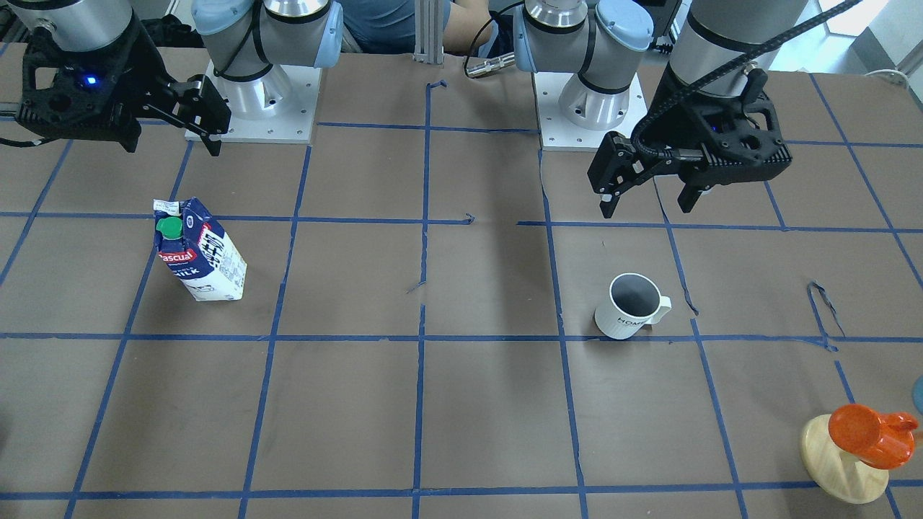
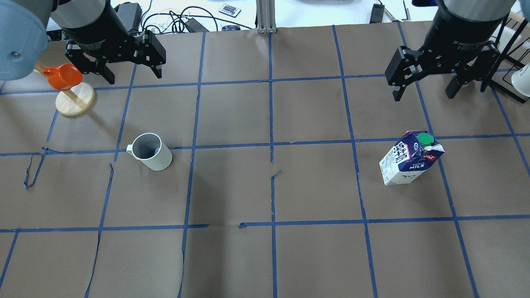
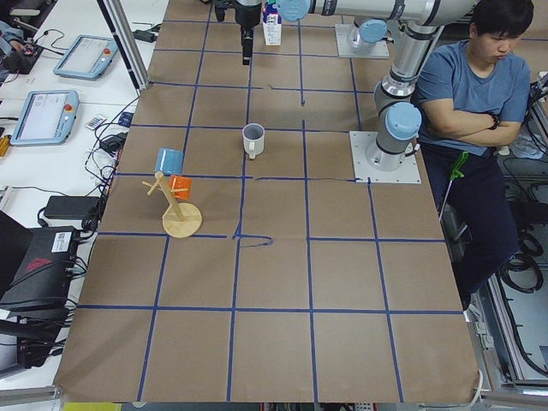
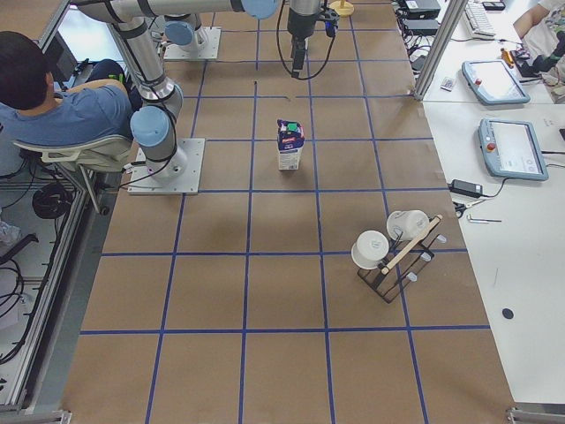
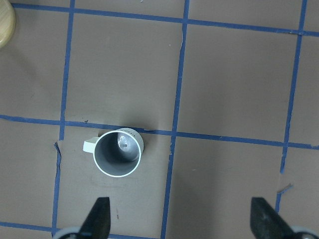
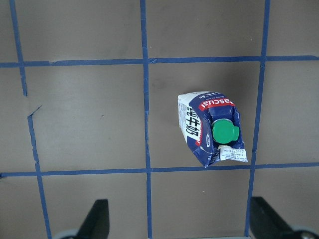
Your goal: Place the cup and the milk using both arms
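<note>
The white cup (image 2: 151,152) stands upright on the brown table, handle toward the table's left end; it also shows in the front view (image 1: 629,306) and the left wrist view (image 5: 118,153). My left gripper (image 2: 135,77) hangs open and empty high above the table, apart from the cup; its fingertips (image 5: 99,219) frame the wrist view's bottom edge. The blue and white milk carton (image 2: 408,159) with a green cap stands upright on the right side, and shows in the right wrist view (image 6: 209,129). My right gripper (image 2: 424,94) is open, empty, and high above the carton.
An orange cup (image 2: 62,76) hangs on a wooden stand with a round base (image 2: 74,101) at the far left. A black rack with white cups (image 4: 393,247) stands at the far right. A seated person (image 3: 479,77) is behind the robot bases.
</note>
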